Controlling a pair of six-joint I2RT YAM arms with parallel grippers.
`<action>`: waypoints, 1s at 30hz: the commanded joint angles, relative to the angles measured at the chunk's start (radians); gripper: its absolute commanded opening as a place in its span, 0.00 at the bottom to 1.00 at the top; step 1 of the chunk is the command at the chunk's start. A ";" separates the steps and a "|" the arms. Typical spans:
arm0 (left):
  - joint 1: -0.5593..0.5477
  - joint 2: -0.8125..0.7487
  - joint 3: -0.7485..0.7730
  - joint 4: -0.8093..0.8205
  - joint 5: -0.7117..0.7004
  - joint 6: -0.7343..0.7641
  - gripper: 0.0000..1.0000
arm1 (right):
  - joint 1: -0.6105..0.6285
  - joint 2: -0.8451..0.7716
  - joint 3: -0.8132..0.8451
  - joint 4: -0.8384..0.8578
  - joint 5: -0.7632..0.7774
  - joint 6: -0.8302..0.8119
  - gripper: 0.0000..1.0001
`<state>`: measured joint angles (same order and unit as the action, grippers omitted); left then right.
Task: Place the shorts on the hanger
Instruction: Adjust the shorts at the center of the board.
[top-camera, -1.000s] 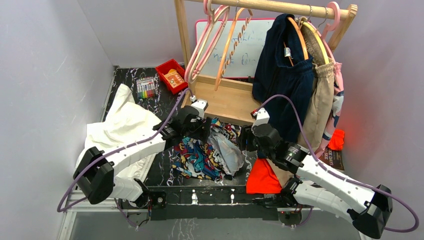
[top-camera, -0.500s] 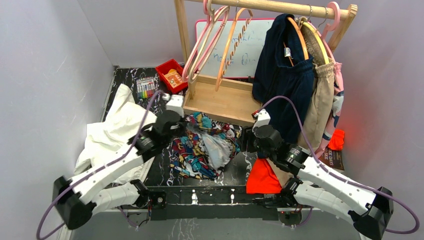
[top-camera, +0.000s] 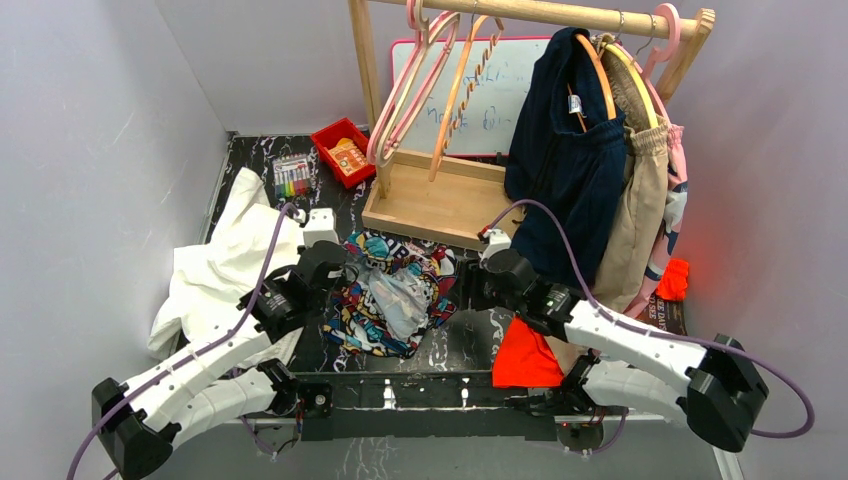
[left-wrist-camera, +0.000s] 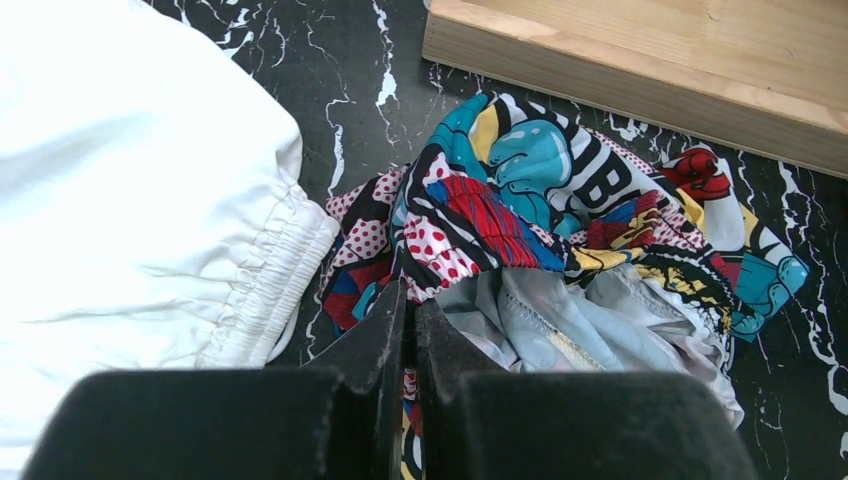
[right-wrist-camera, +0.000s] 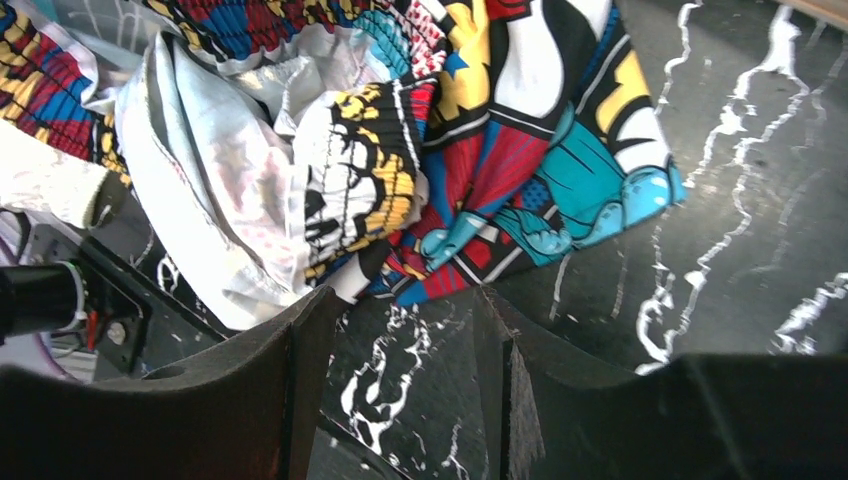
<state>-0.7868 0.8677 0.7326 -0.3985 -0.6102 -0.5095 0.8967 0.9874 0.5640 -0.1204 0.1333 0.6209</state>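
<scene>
The shorts (top-camera: 395, 295), in a comic-book print, lie crumpled on the black marble table in front of the rack, their pale lining turned up. My left gripper (top-camera: 343, 272) is at their left edge, shut on a fold of the printed fabric (left-wrist-camera: 440, 235), which shows between the closed fingers (left-wrist-camera: 385, 330). My right gripper (top-camera: 463, 290) stands open just off the shorts' right edge (right-wrist-camera: 480, 150), with bare table between its fingers (right-wrist-camera: 310, 340). The light-orange hanger (top-camera: 462, 95) with the zigzag bar hangs on the wooden rail at the back.
A white cloth (top-camera: 235, 255) lies left of the shorts. The rack's wooden base (top-camera: 440, 200) sits just behind them. Pink hangers (top-camera: 405, 95), a navy garment (top-camera: 560, 150) and a beige one hang on the rail. An orange cloth (top-camera: 525, 355), a red bin (top-camera: 342, 150) and markers (top-camera: 292, 176) lie around.
My left gripper has shut on the shorts and pulled back to the left and slightly up, dragging the pile with it. The right gripper has shifted left, still open.
</scene>
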 joint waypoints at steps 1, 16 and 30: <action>0.003 -0.020 0.028 -0.035 -0.056 -0.008 0.00 | -0.022 0.078 0.016 0.193 -0.060 0.088 0.60; 0.003 -0.050 0.011 -0.059 -0.062 -0.003 0.00 | -0.167 0.363 0.031 0.422 -0.365 0.215 0.53; 0.003 -0.053 0.019 -0.060 -0.045 -0.006 0.00 | -0.168 0.444 0.030 0.510 -0.441 0.224 0.47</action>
<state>-0.7868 0.8345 0.7330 -0.4503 -0.6399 -0.5098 0.7311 1.4155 0.5648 0.2993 -0.2596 0.8398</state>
